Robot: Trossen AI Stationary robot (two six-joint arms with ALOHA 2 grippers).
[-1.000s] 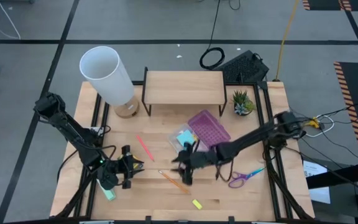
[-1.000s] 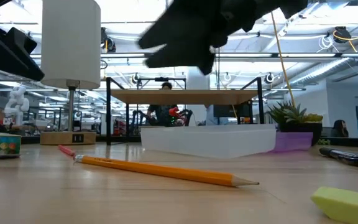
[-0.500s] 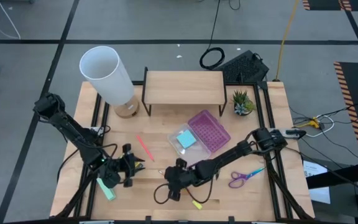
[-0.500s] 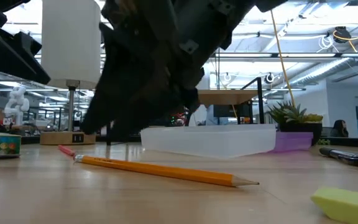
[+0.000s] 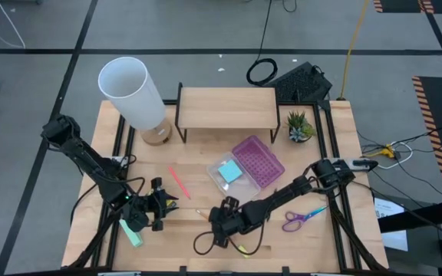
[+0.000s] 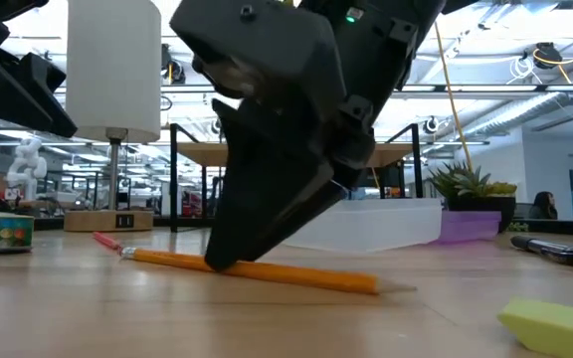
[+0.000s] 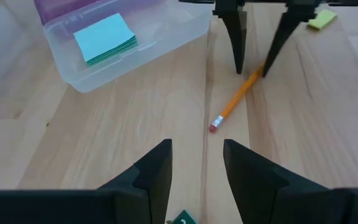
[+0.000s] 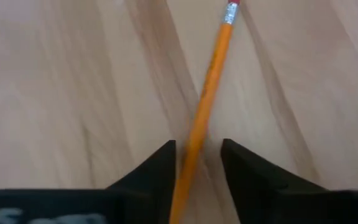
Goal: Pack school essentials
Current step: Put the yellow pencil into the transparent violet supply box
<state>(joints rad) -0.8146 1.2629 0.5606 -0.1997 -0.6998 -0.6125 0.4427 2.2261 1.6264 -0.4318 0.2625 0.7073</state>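
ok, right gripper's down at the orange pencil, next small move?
Probably close the fingers. The right gripper is open with the orange pencil lying between its fingers on the table, fingertips low beside it, so nothing seems left but to grip.

We see even, bright overhead light on the wooden table, with only soft, short shadows beside the white lamp. In the low view, bright ceiling strips glare behind that lamp, and the right gripper in front of it is a dark, slightly soft silhouette. The yellow block nearest the lens is blurred. In the right wrist view, the orange pencil looks smeared and out of focus.
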